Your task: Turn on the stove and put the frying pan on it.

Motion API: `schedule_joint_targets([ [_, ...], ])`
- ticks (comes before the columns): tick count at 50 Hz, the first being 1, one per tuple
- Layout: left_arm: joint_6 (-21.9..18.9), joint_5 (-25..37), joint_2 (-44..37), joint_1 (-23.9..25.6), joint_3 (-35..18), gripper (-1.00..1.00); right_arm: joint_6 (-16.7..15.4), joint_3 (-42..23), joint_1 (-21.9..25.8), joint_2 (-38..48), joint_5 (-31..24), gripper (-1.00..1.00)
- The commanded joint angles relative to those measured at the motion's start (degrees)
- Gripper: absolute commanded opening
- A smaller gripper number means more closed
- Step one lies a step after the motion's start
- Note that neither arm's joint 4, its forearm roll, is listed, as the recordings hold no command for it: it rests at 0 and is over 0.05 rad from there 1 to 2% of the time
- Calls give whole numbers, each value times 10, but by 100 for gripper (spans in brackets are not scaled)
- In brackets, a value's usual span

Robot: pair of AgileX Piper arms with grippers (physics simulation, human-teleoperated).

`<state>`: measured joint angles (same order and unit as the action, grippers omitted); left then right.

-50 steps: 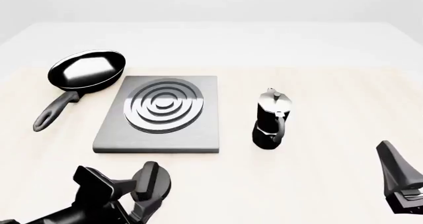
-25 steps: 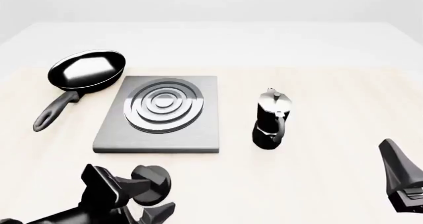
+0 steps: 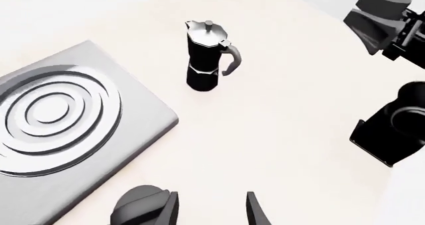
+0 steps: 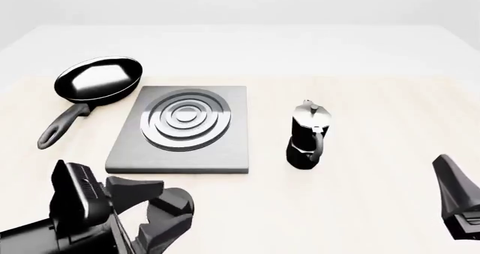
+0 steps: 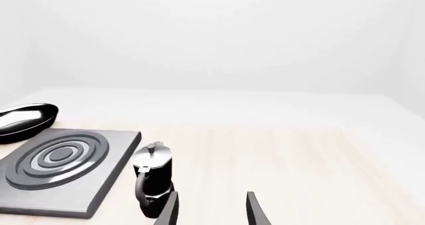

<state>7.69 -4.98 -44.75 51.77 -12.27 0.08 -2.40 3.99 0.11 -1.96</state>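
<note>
Left gripper: nearest the camera, low at the front-left of the table, its jaws apart. In the left wrist view the knob sits beside one finger and not plainly between the two.
Knob: small, round and black, with a ridge across the top, lying just in front of the stove's near edge.
Step in hand: turning the knob, I judge. To do it well, centre the jaws over the ridge, close squarely on it, then rotate the wrist about the knob's own axis without dragging it sideways.
Right gripper: low at the front-right, jaws apart with nothing between them, idle and well apart from everything.
Stove: flat, square slab of matte grey metal with raised concentric silver rings. Nothing rests on it.
Moka pot: upright to the right of the stove, faceted black base, silver top, curved handle.
Pan: farthest back, beyond the stove's far-left corner and apart from it. Shallow, round and black with a glossy inside; its long handle points toward the near-left.
</note>
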Motion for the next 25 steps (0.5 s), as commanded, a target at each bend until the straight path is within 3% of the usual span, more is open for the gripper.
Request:
schedule_joint_targets([
  [1, -21, 218, 183, -29, -96, 100, 3, -7, 4, -1, -3, 100],
  [8, -45, 302, 235, -80, -148, 100, 2, -14, 10, -1, -7, 100],
  [9, -54, 331, 253, -127, -170, 100, 0, -17, 14, -1, -9, 100],
  [12, -64, 346, 258, -176, -183, 100, -2, -19, 17, 0, -10, 100],
  [16, -65, 354, 259, -197, -187, 100, -3, -20, 18, 0, -12, 100],
  [17, -80, 357, 257, -245, -194, 100, -5, -22, 21, 0, -14, 100],
  [25, -98, 344, 229, -321, -202, 100, -6, -24, 27, 0, -15, 100],
])
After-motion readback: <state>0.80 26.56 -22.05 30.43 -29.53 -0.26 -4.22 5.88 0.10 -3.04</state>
